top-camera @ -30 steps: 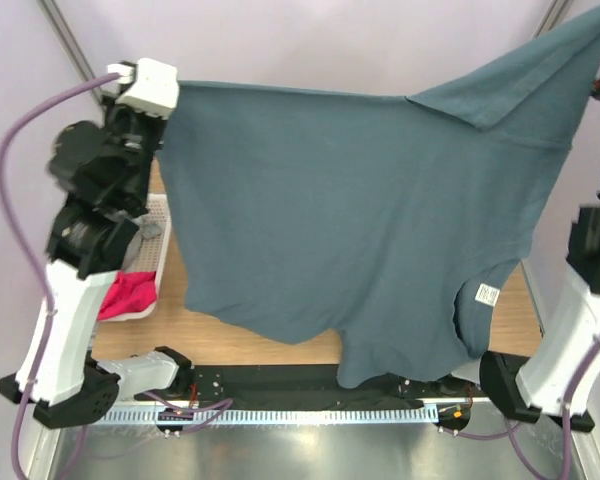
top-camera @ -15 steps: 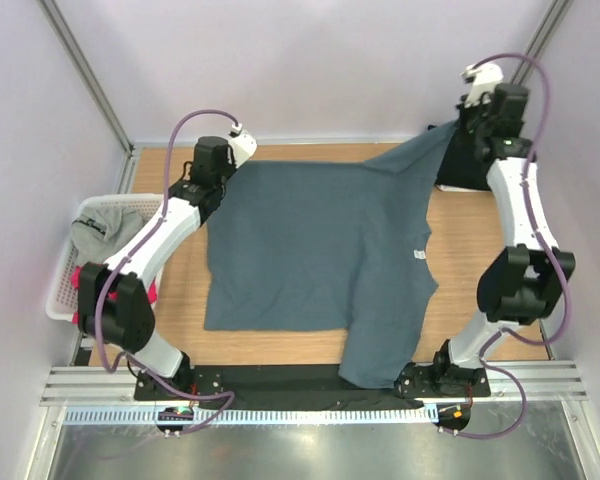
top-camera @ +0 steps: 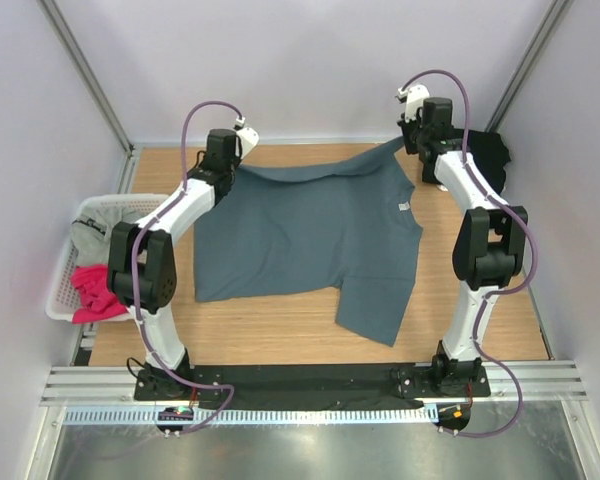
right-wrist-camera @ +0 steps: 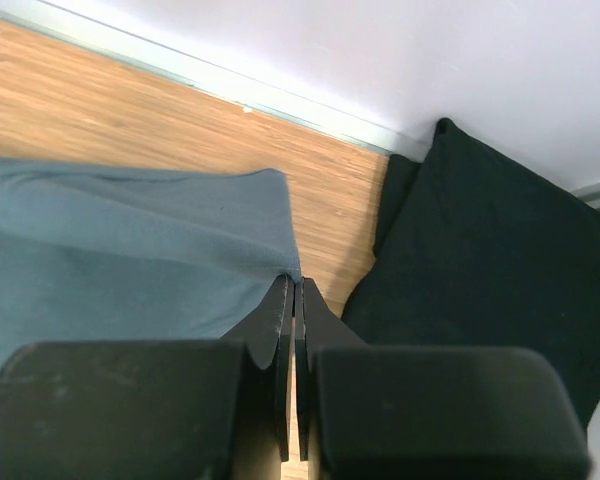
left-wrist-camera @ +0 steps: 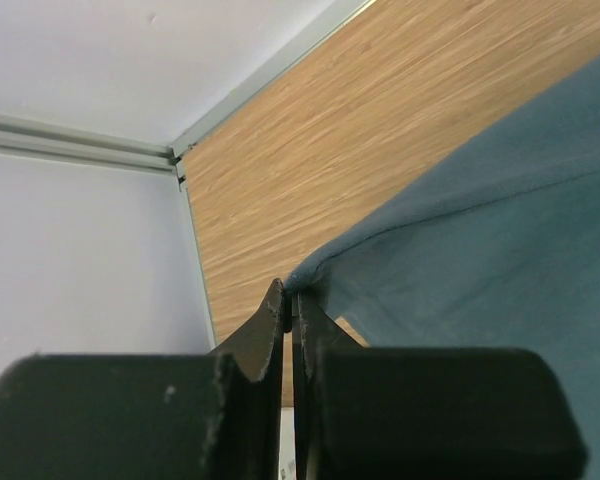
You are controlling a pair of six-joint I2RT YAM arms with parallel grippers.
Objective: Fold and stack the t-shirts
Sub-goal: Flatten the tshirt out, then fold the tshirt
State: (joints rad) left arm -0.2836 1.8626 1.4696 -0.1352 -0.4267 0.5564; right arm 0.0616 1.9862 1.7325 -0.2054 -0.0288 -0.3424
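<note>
Progress: early. Black t-shirt [top-camera: 488, 158], apparently folded, lies at the table's [top-camera: 280, 335] 2 o'clock corner. Slate blue-grey t-shirt [top-camera: 310, 235] lies spread mid-table, unfolded. Light grey t-shirt [top-camera: 100, 228] and pink t-shirt [top-camera: 92, 292] sit in the basket [top-camera: 58, 295] at 9 o'clock. Left pincer [left-wrist-camera: 288, 302], at 11 o'clock, is pressed together on the blue-grey shirt's far-left corner. Right pincer [right-wrist-camera: 293, 287], at 1 o'clock, pinches its far-right corner. Both arms are bent, pincers held well above the table.

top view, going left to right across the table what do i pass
white basket → slate blue-grey t-shirt → black t-shirt
</note>
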